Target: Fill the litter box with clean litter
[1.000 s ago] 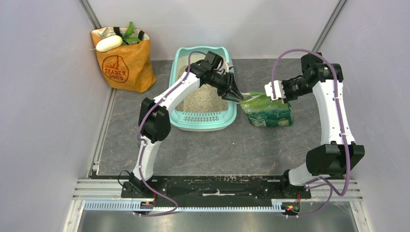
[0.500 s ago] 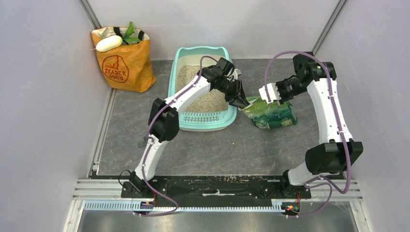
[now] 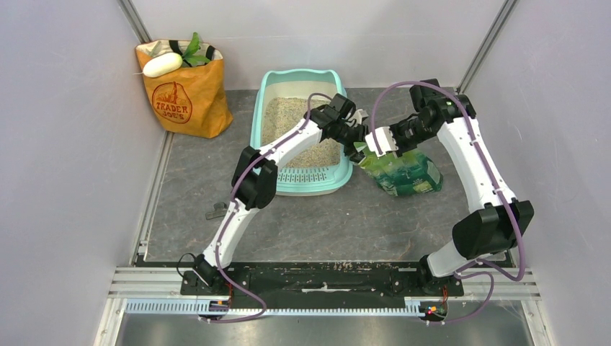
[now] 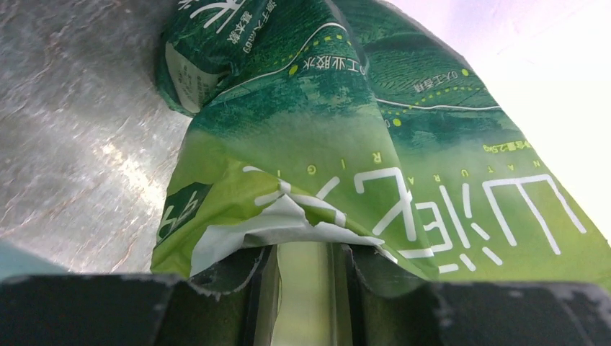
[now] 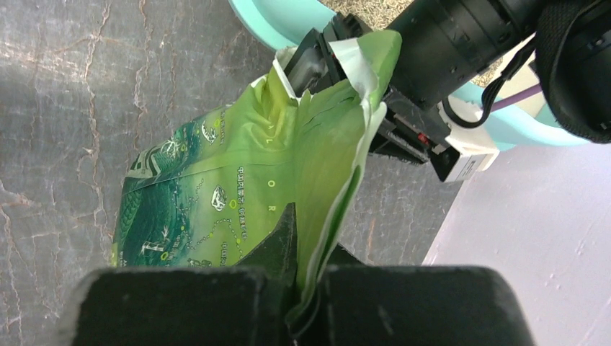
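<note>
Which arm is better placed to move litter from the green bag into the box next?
Probably left: the left pincer sits at the open green bag beside the litter box; the right pincer is shut on the bag's edge.

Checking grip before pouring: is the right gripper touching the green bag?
Touching: right wrist view shows the right gripper pinching the green bag at its top edge.

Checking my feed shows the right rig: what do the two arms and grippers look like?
The left arm and right arm match: white links, bulky black joints, a looping purple cable each. The left gripper and right gripper have dark fingers.
</note>
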You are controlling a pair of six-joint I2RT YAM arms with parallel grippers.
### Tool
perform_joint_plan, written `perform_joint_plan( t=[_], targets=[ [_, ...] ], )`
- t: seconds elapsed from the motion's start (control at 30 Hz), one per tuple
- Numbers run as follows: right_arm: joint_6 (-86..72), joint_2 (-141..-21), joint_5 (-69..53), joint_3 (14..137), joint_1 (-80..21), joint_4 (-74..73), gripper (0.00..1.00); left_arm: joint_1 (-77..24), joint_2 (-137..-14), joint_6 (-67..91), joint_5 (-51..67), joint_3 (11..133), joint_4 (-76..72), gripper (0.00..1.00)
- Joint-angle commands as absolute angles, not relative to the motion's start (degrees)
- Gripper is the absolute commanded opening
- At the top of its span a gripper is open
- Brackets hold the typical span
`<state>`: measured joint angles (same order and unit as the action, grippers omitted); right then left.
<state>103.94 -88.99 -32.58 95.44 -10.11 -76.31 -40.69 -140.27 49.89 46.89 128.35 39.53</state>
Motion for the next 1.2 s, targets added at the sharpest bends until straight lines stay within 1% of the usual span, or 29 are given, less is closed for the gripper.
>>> perform_joint_plan(
  t=[0.0,0.07,0.17,0.2,0.37,0.47,0.63,0.83,0.97,1.17],
  targets=[
    [101.07,-88.11,-41.84,98.00,-12.96,-67.75,0.00,-43.33,-145.15,53.77,50.91,128.78,29.46,0.02],
    [100.74,-88.82,-41.27,98.93,-12.95,-67.56,0.00,-43.24,-144.63,57.29,56.16,126.53,21.25,0.02],
    [100.79,-88.71,-40.09,99.37,-12.50,-67.71,0.00,-43.13,-141.22,71.54,63.06,117.17,-7.46,0.02],
    [100.94,-88.46,-40.01,99.32,-12.04,-67.92,0.00,-43.15,-140.86,74.59,64.37,116.15,-12.29,0.02],
    [100.98,-87.38,-39.99,99.76,-9.10,-70.93,0.00,-42.56,-139.50,85.97,67.69,112.86,-30.39,0.02],
    [100.90,-86.47,-40.25,99.87,-6.81,-72.01,0.00,-42.11,-138.76,91.28,69.26,111.23,-37.95,0.02],
    [99.90,-85.91,-41.07,101.84,-2.82,-73.28,0.00,-40.90,-135.54,92.94,70.66,108.48,-40.34,0.02],
    [98.44,-86.16,-42.70,104.33,1.60,-73.13,0.00,-37.05,-129.68,86.70,70.49,104.92,-31.20,0.02],
    [97.91,-86.49,-43.60,104.07,1.93,-72.20,0.00,-34.64,-125.59,83.02,70.66,101.79,-26.22,0.02],
    [93.13,-87.90,-46.67,105.57,1.86,-67.77,0.00,-30.18,-120.85,77.58,70.23,97.04,-19.76,0.02]
  ],
)
